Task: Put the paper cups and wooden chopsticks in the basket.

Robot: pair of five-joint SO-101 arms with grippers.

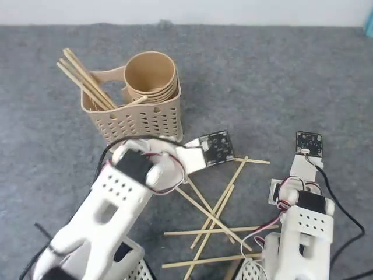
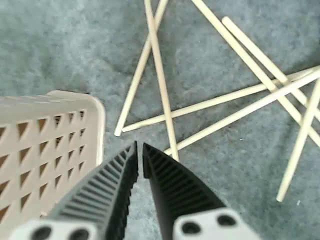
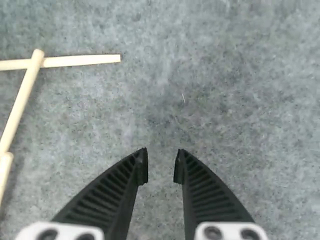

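Basket (image 1: 140, 122), beige and perforated, stands toward the far edge of the grey worktop (image 1: 280, 76), left of the middle. A nested stack of paper cups (image 1: 150, 73) sits in its right side. Several wooden chopsticks (image 1: 84, 76) lean out over its far left corner. More loose chopsticks (image 1: 215, 213) lie crossed toward the near edge, between my two arms. My left gripper (image 2: 140, 150) hangs near the basket's near right corner, above the loose sticks, jaws all but pressed together with nothing between them. My right gripper (image 3: 161, 162) hovers over the worktop near one stick's end, jaws slightly apart and empty.
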